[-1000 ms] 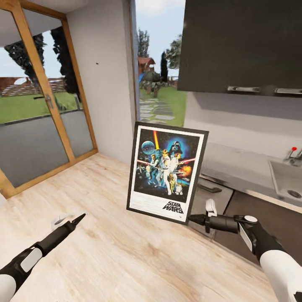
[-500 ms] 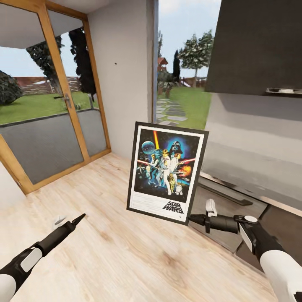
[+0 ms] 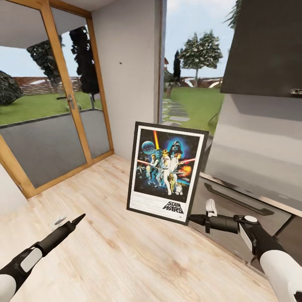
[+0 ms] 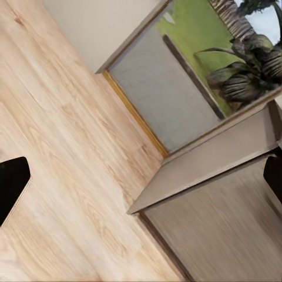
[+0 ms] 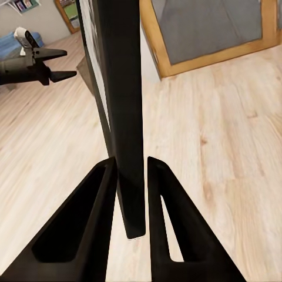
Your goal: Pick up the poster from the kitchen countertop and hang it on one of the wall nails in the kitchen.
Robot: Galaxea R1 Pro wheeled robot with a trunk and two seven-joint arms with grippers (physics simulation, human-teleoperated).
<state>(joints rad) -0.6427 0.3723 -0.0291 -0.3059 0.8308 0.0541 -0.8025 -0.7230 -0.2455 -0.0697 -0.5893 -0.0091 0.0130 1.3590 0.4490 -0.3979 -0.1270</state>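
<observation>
Carrying step: the poster [image 3: 167, 173] is held upright, lower right corner clamped in the right pincer [image 5: 130, 194]. Left pincer [image 3: 79, 219] open, empty. Next: wall nail [image 3: 121, 63] to be approached.

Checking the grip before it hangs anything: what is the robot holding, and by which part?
The right gripper is shut on the poster, pinching its frame at the lower right corner. The left gripper holds nothing.
</observation>
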